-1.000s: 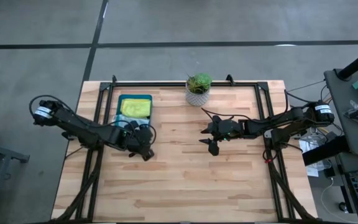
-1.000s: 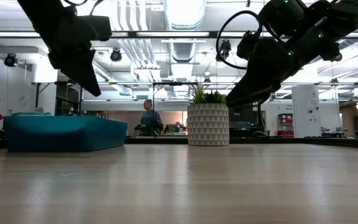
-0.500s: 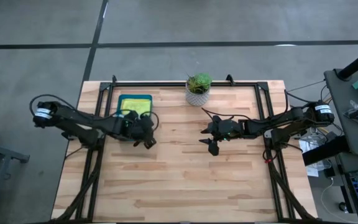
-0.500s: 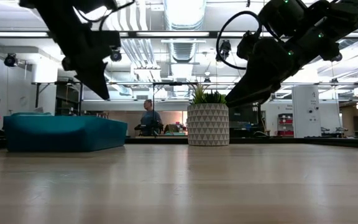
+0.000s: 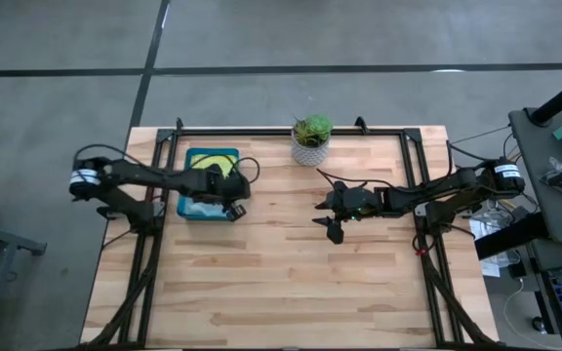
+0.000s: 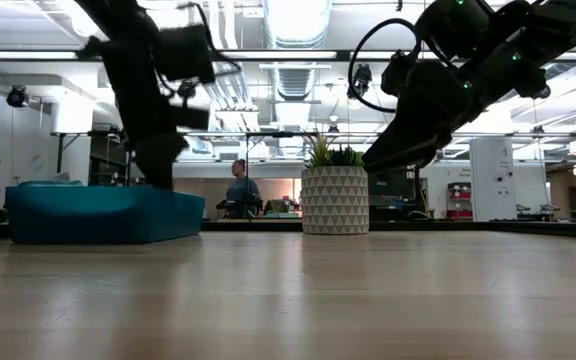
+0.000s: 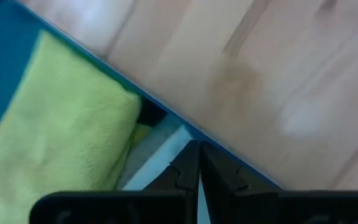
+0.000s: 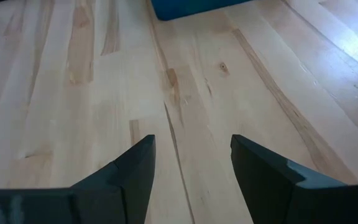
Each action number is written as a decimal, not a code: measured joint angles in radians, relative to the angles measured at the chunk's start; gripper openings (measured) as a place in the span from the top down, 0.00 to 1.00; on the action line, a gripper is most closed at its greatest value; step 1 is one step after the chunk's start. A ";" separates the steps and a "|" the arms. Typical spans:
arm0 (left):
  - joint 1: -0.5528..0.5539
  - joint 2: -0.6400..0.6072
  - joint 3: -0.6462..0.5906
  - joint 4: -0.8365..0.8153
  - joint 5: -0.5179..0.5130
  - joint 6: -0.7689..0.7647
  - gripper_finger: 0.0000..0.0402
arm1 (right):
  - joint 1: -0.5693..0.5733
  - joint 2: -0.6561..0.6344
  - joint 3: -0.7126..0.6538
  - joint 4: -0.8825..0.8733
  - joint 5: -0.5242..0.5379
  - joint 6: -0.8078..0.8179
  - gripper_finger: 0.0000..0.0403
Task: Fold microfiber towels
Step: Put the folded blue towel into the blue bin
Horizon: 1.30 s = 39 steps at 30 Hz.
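Note:
A dark teal tray (image 5: 187, 156) at the table's far left holds a yellow-green towel (image 5: 219, 167), which also shows in the left wrist view (image 7: 61, 149), and a pale cloth (image 5: 200, 207) beside it (image 7: 160, 155). My left gripper (image 5: 230, 192) is shut and points down over the tray's right rim (image 7: 166, 112), its fingertips (image 7: 188, 165) above the pale cloth's edge. My right gripper (image 5: 326, 219) is open and empty, held above the bare wood right of the table's middle (image 8: 191, 168). The other towels are hidden. My left gripper's shut fingertips stand just inside the tray's right rim, over the edge of the pale cloth (image 7: 166, 163). I cannot tell whether they touch it.
A potted plant in a white patterned pot (image 5: 310, 142) stands at the far middle of the table, between the arms. Black frame rails (image 5: 413, 166) run along the left, right and far sides. Bare wood (image 5: 281, 283) fills the near half.
My left gripper has gone from the bare wood by the tray's near right corner toward the table's far edge, to over the tray's right rim, and has tipped from a slant to point nearly straight down.

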 joint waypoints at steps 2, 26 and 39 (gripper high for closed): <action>0.001 0.045 0.000 0.001 0.002 0.005 1.00 | 0.000 0.000 0.000 0.000 0.000 -0.001 0.51; -0.090 -0.314 0.023 -0.233 -0.018 -0.081 1.00 | 0.000 0.000 -0.002 0.029 -0.004 -0.053 0.51; 0.039 -0.174 -0.044 -0.508 -0.111 -0.261 1.00 | 0.000 0.000 -0.004 0.046 -0.004 -0.045 0.51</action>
